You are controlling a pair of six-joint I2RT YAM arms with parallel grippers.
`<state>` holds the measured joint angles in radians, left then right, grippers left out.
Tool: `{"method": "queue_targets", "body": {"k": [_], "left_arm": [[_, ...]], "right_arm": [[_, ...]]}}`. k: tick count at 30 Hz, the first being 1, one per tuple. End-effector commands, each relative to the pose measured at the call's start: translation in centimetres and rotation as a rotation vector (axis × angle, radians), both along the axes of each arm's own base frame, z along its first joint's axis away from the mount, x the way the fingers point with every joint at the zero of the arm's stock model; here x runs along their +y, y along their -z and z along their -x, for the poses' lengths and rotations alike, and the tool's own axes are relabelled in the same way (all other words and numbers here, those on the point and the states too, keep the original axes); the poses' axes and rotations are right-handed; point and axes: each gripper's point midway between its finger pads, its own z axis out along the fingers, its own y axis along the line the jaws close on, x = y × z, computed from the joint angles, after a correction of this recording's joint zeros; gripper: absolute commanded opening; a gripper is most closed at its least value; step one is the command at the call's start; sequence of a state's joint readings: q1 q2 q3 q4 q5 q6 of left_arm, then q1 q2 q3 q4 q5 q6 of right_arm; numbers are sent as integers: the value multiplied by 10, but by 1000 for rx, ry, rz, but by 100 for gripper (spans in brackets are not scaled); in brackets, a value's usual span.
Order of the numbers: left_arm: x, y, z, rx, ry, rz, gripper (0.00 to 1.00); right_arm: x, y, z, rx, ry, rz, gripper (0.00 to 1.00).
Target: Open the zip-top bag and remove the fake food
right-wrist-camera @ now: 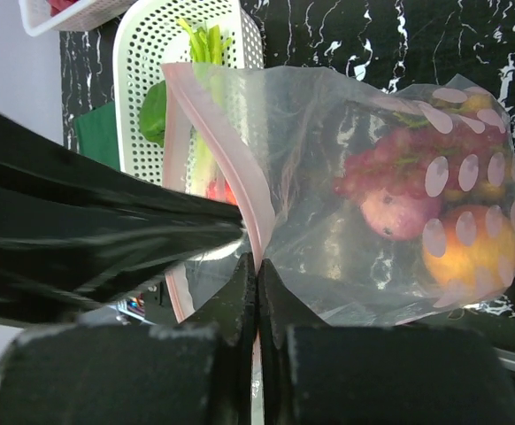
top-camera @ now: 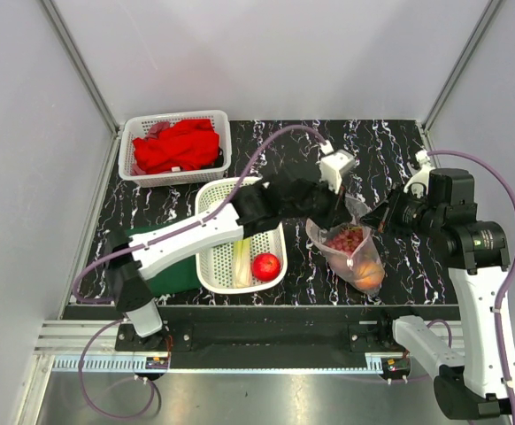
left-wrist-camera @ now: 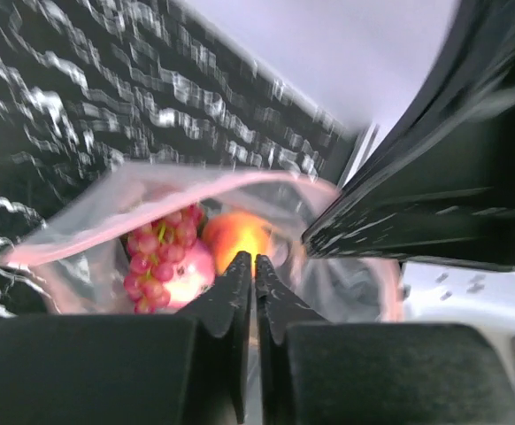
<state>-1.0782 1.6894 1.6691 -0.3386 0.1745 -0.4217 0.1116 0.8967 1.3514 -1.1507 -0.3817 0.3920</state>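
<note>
The zip-top bag (top-camera: 357, 252) lies on the dark marble table right of centre, its mouth with the pinkish zip strip (right-wrist-camera: 240, 190) lifted and pulled apart. Inside are purple grapes (top-camera: 348, 237), a purple onion (right-wrist-camera: 399, 212) and an orange peach (top-camera: 369, 274). My left gripper (top-camera: 335, 215) is shut and empty at the mouth of the bag; in its wrist view (left-wrist-camera: 254, 261) I look into the mouth at the grapes (left-wrist-camera: 156, 248) and peach (left-wrist-camera: 240, 237). My right gripper (top-camera: 377, 220) is shut on one lip at the zip strip, as the right wrist view (right-wrist-camera: 256, 261) shows.
A white perforated basket (top-camera: 206, 266) left of the bag holds a red apple (top-camera: 266, 266) and a green-white leek (top-camera: 242, 261). A second basket (top-camera: 134, 168) at the back holds a red cloth (top-camera: 178, 146). A green cloth (top-camera: 165, 270) lies beside the near basket.
</note>
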Motion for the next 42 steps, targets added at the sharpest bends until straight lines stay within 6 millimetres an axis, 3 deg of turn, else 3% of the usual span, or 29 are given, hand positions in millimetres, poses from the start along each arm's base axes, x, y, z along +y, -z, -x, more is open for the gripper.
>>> {"method": "queue_targets", "body": {"k": [1,5,10,14,22,24,26,29,35,42], "left_arm": [[-5,5,6,-60,21,-60,4],[-5,32,2,-105,-10,-142,2],[-7,83,-15,-115,-101,-218,3],[-10,104,-24,-152,-132,-216,7],[-22,131,-28,-165,-114,-219,27],[-22,143,-30,-164,-124,-243,34],[-21,157,-35,-167,-137,-273,48],[-21,168,-37,-170,-137,-299,57],[-23,194,-41,-172,-135,-344,62],[-20,244,-30,-108,-51,-445,71]], "right_arm": [[7,-15,3,-35,1,-64,0],[12,-11,5,2,9,-109,0],[16,-7,2,43,31,-147,0],[16,-6,-5,70,43,-150,0],[15,3,-13,122,91,-160,0],[16,2,-14,122,90,-164,0],[16,2,-15,127,94,-165,0],[16,3,-14,128,93,-164,0],[16,9,-8,144,91,-169,0],[17,12,-6,147,65,-154,0]]}}
